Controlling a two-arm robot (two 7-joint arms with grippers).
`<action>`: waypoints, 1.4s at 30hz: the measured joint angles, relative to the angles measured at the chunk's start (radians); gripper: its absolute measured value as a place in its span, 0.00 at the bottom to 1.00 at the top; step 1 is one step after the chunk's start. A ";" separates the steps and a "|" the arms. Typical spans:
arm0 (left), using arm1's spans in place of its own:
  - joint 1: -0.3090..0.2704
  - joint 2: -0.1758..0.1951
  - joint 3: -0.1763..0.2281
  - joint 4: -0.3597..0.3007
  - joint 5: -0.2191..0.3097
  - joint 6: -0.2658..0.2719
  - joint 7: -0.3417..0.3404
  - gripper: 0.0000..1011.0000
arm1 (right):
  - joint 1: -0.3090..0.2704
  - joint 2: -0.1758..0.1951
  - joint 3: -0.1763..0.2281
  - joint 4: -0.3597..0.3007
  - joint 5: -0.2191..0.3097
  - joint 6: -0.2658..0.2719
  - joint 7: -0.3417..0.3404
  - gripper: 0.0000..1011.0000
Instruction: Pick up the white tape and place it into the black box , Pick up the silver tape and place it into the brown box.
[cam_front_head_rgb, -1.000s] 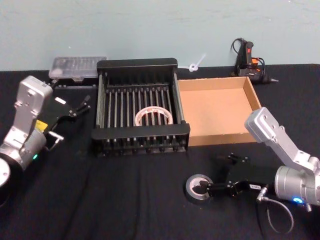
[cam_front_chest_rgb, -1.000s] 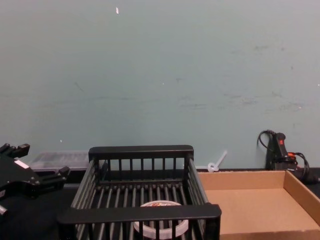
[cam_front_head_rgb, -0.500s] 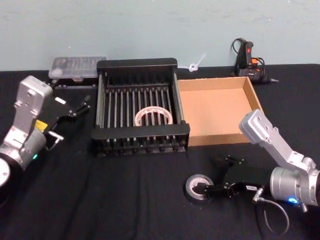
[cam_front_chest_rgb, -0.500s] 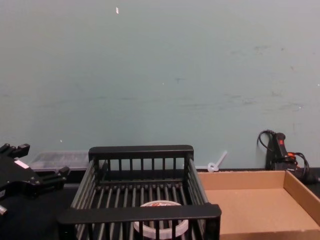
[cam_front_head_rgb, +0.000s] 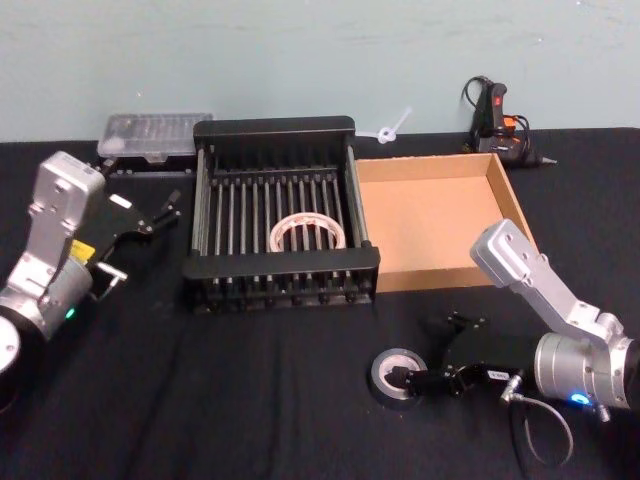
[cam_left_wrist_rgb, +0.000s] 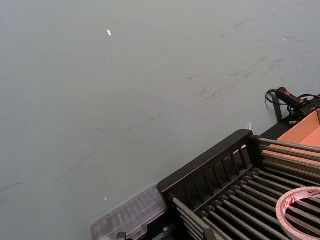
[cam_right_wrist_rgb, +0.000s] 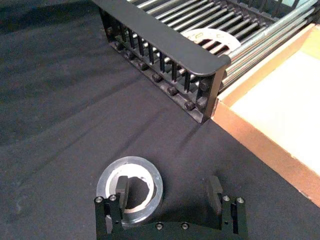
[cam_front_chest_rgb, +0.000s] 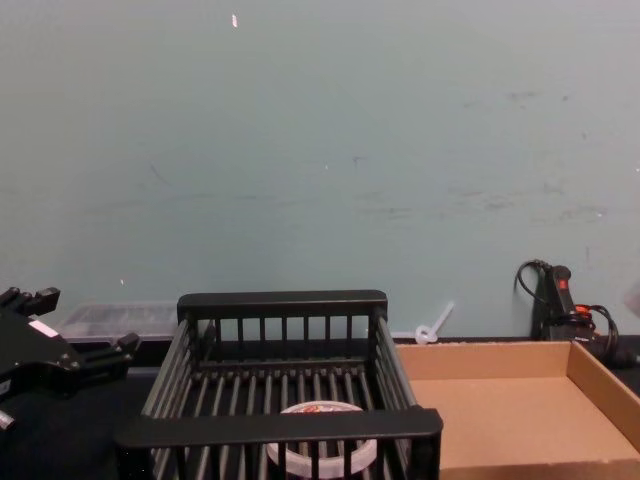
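The silver tape (cam_front_head_rgb: 382, 372) (cam_right_wrist_rgb: 131, 164) lies flat on the black cloth in front of the boxes. My right gripper (cam_front_head_rgb: 425, 352) (cam_right_wrist_rgb: 168, 192) is open and low at it. One finger stands in the roll's hole, the other well outside its rim. The white tape (cam_front_head_rgb: 307, 232) (cam_right_wrist_rgb: 210, 37) (cam_front_chest_rgb: 322, 408) (cam_left_wrist_rgb: 300, 210) lies flat on the floor of the black box (cam_front_head_rgb: 275, 128) (cam_front_chest_rgb: 280, 425). Beside that crate sits the brown box (cam_front_head_rgb: 430, 220) (cam_front_chest_rgb: 500, 400), nothing in it. My left gripper (cam_front_head_rgb: 165, 208) (cam_front_chest_rgb: 80, 320) is open and holds nothing, parked left of the crate.
A clear plastic case (cam_front_head_rgb: 158, 135) lies behind the crate's left corner. A glue gun with cable (cam_front_head_rgb: 495, 115) and a small white plastic piece (cam_front_head_rgb: 392, 128) sit at the back by the wall. Black cloth covers the table.
The right arm has shifted slightly left and nearer, bringing its open fingers closer about the silver tape. The tape, boxes and left arm have stayed put.
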 joint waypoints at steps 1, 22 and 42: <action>0.000 0.000 0.000 0.000 0.000 0.000 0.000 0.99 | 0.001 -0.001 -0.001 0.002 0.000 0.001 0.001 0.99; 0.000 0.000 0.000 0.000 0.000 0.000 0.000 0.99 | 0.007 -0.005 -0.004 0.009 -0.004 0.010 -0.001 0.99; 0.000 0.000 0.000 0.000 0.000 0.000 0.000 0.99 | 0.005 -0.004 -0.003 0.007 -0.003 0.008 -0.001 0.54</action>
